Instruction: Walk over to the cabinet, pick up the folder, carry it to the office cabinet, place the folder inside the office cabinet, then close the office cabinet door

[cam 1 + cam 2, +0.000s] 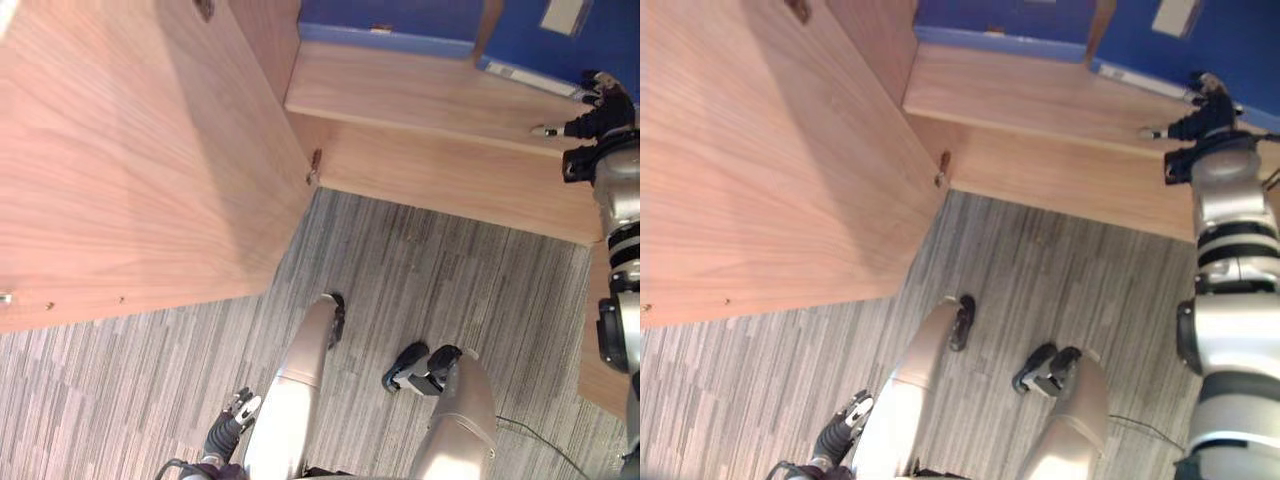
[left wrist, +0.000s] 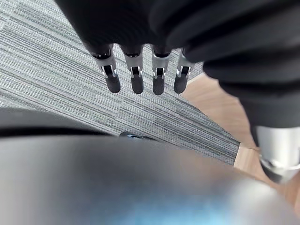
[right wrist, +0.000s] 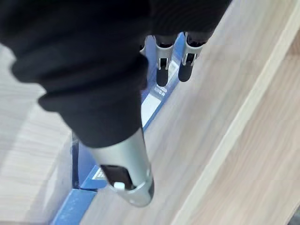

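A blue folder (image 1: 524, 73) with a white spine label rests on the wooden shelf (image 1: 400, 95) of the office cabinet, at the far right. My right hand (image 1: 598, 112) is raised beside it. In the right wrist view its straight fingers (image 3: 161, 75) reach over the folder's spine (image 3: 153, 105), the thumb stands apart, and nothing is held. My left hand (image 1: 236, 414) hangs low by my side over the carpet, fingers (image 2: 136, 79) straight and empty.
The cabinet's wide wooden door (image 1: 130, 160) stands open on my left, with a small fitting (image 1: 315, 165) on its edge. A second blue item (image 1: 390, 25) lies at the back of the shelf. Grey striped carpet (image 1: 430, 270) covers the floor in front.
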